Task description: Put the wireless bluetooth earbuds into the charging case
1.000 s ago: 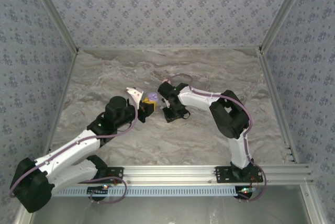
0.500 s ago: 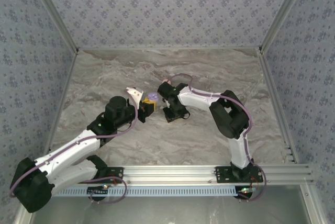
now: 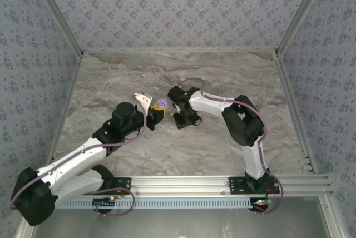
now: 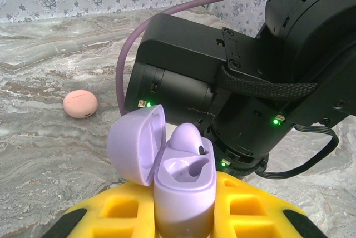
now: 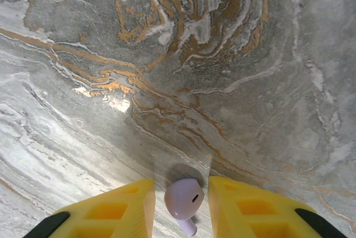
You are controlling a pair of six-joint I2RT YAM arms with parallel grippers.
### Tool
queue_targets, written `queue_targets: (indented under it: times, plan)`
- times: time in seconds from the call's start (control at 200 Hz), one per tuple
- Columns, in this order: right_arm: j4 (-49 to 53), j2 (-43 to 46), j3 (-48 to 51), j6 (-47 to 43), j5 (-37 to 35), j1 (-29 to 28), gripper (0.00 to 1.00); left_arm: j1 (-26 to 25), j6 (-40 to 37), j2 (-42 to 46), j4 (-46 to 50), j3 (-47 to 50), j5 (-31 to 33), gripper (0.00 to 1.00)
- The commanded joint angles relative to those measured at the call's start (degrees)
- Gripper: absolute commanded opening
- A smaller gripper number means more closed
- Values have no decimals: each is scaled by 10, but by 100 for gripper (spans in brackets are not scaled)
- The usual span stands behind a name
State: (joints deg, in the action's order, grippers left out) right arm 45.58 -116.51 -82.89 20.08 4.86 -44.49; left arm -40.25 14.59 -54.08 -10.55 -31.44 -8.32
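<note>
Marble table (image 5: 239, 54): one earbud (image 4: 186, 137) in one case (image 4: 183, 191), another earbud (image 5: 184, 198) outside.

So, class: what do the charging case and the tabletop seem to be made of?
Charging case: probably moulded plastic, smooth lilac with a soft satin sheen. Tabletop: marble-look grey surface with orange veins; real stone or printed laminate cannot be told.
</note>
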Motion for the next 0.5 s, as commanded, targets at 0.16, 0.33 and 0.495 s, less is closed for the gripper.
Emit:
queue_targets:
  times: [0.16,0.33,0.495]
  plan:
    - [23,-21,-10,-5,0,-3,34,-2,-1,6,-15,-19,-5,20]
    - [24,-28,-9,-8,-1,-7,34,-2,-2,6,-16,-17,-5,20]
    - [24,-38,-10,-2,-16,-12,31,-3,-2,6,-16,-16,-5,20]
